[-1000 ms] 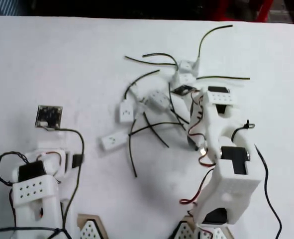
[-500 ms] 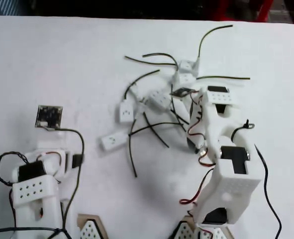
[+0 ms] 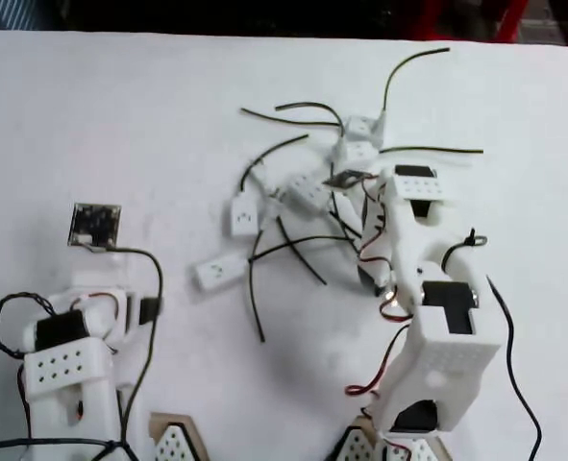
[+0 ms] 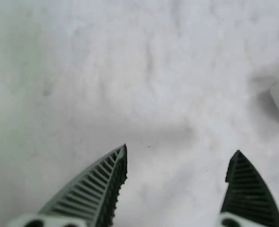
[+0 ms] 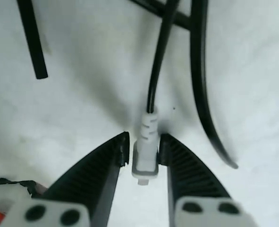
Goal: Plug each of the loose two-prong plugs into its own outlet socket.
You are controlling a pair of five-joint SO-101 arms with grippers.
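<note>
The right pincer (image 5: pixel 143 144) is closed to a narrow gap on a white plug (image 5: pixel 145 153), which is pinched at its sides between both fingers. Its black cord (image 5: pixel 159 61) is left trailing free, probably so the plug can be lifted clear of the tangle and brought to a socket. The grip is taken low against the tabletop (image 5: pixel 82 94). Farther left an outlet socket (image 3: pixel 245 213) is seen among the cords. The left pincer (image 4: pixel 179 153) is held wide open over bare tabletop at the near left, with nothing between its fingers
</note>
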